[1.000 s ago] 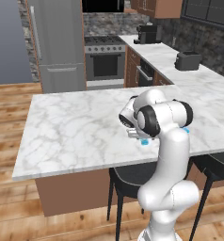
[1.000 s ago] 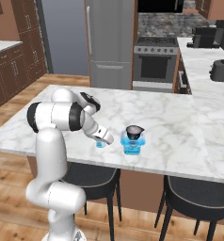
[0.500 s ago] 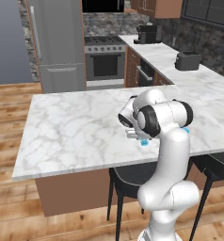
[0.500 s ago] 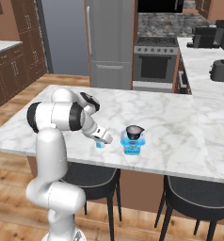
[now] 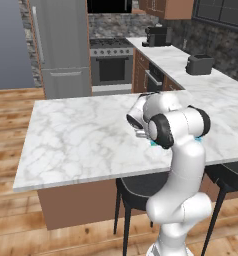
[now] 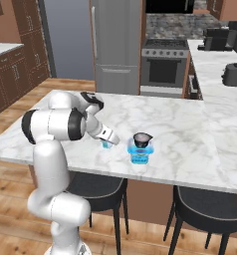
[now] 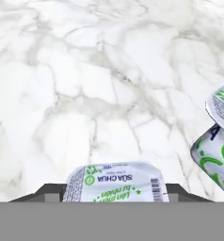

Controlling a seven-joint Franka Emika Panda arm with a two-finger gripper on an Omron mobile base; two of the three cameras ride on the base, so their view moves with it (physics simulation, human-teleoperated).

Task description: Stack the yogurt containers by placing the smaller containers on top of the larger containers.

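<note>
My gripper is low over the island's near edge, shut on the tiny light-blue cup. In the hand view this cup shows its white lid with green print between the two dark fingertips, and the gripper is closed around it. The cup is held just above the marble. To its right stands the larger light-blue tub with the dark round cup on top. The tub's printed side shows at the hand view's right edge. In the left base view my own forearm hides the gripper.
The marble island counter stretches away behind the cups. Black stools stand under its near edge. A toaster and a coffee machine sit on the far side counter. Fridge and oven are at the back.
The jaws have closed in on the tiny light-blue cup. The arm has shifted a little, and the tub and dark cup have not moved.
</note>
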